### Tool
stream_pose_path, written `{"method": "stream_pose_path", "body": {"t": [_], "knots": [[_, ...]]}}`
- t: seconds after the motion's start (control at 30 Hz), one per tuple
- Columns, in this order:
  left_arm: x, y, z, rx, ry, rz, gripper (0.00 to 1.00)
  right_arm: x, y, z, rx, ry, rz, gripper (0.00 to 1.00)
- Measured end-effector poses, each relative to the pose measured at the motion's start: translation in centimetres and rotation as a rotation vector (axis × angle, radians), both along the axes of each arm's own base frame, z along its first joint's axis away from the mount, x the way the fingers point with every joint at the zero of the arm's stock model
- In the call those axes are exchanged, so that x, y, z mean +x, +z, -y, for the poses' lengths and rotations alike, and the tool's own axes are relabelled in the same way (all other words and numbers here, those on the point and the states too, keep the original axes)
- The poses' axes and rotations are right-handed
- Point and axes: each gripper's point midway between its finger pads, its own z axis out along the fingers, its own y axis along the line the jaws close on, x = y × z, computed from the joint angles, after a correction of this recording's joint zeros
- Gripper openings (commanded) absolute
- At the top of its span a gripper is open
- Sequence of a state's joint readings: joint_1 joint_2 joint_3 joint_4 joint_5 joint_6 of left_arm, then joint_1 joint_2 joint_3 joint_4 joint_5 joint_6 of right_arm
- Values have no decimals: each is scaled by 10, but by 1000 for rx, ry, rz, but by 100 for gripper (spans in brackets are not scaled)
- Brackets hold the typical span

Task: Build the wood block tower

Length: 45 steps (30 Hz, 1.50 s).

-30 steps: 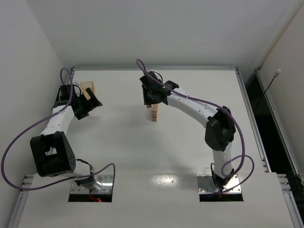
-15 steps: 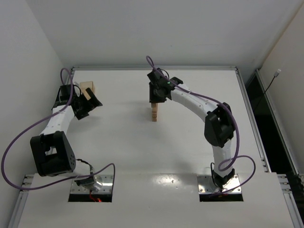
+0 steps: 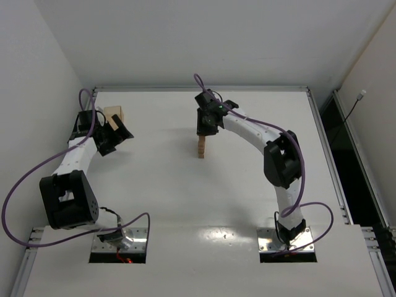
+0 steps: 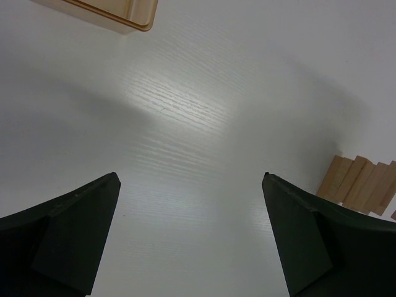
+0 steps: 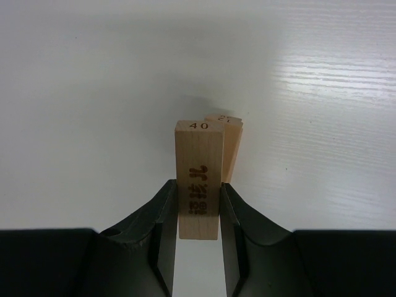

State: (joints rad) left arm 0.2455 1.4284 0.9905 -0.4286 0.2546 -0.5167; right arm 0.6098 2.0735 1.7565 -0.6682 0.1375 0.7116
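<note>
— Where is the wood block tower point(image 3: 201, 148) standing?
— Around the middle of the table point(image 3: 154, 185), toward the far side. The right gripper point(image 3: 206, 125) is hovering just above it.
— What is that claw doing?
— It is clamping a single block point(image 5: 198, 167) stamped "40". In the wrist view the tower's top is showing just beyond that block and slightly right; whether they are touching cannot be told.
— And the left gripper point(image 4: 190, 180)?
— It is hanging with its fingers spread wide at the far left, beside the wooden box point(image 3: 114, 115). The tower is standing at the right edge of its wrist view.
</note>
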Motion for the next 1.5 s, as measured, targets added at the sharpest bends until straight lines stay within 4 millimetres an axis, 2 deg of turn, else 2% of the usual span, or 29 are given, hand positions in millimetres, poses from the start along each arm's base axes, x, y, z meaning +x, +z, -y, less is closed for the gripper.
{"method": "stream_pose_path", "body": {"t": [0.03,0.07,0.17,0.2,0.77,0.87,0.97,1.13,1.27,1.37,1.5], "knots": [[0,-1,0,0,0,-1,100,0,-1,0,0,0,-1,1],[0,-1,0,-1,0,-3,100,0,-1,0,0,-1,-1,10],[0,-4,0,-3,0,-10,100,1,-2,2,-2,-4,-3,11],[0,-4,0,-3,0,-11,100,1,-2,2,-2,-4,-4,17],[0,-4,0,-3,0,-10,100,-2,-7,2,-3,1,-18,25],[0,-4,0,-3,0,-10,100,-3,-9,3,-6,1,-23,37],[0,-4,0,-3,0,-10,100,-6,-13,4,-13,5,-32,41],[0,-4,0,-3,0,-10,100,-6,-14,4,-12,10,-33,57],[0,-4,0,-3,0,-10,100,-7,-17,3,-8,29,-32,67],[0,-4,0,-3,0,-10,100,-9,-23,2,-9,54,-35,72],[0,-4,0,-3,-1,-10,100,-16,-28,3,-23,114,-17,72]]}}
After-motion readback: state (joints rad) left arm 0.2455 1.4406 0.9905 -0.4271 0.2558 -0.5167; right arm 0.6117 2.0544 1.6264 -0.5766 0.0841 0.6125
